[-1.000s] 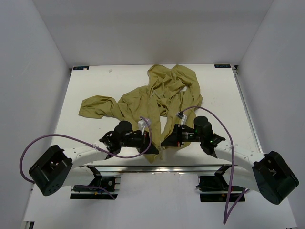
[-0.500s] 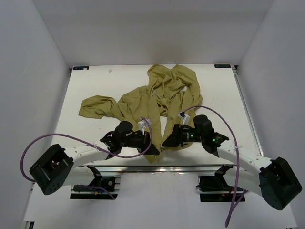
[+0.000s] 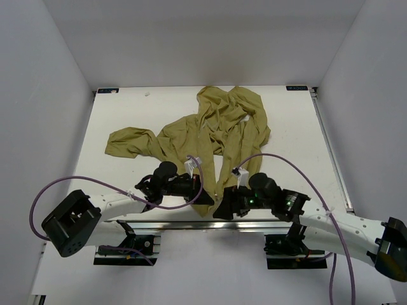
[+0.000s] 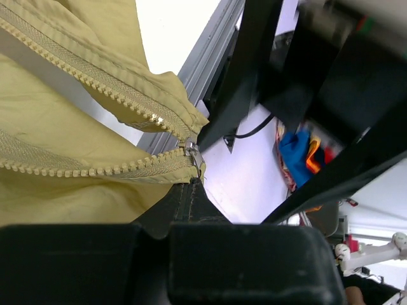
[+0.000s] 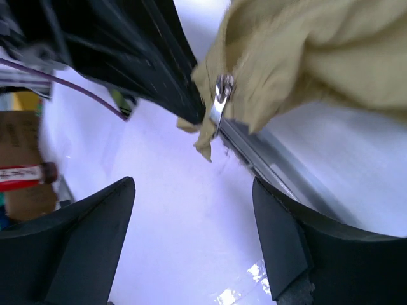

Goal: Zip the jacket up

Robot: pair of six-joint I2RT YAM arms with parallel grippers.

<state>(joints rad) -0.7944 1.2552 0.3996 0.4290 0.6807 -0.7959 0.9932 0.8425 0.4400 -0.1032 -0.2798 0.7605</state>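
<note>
Top view, jacket: the green jacket lies all crumpled on the white table, and its bottom edge is at the near side
Top view, left side: my left gripper is squeezed tight on the bottom edge of the jacket
Top view, right side: my right gripper sits just beside the left one, at the near edge of the table
Left wrist view, zip: two rows of zip teeth meet at the little slider, right by my pinched fingertips
Right wrist view, fingers: my fingers are spread wide apart and hold nothing
Right wrist view, zip pull: the shiny zip pull hangs from the jacket corner, in front of my fingers and not touching them
</note>
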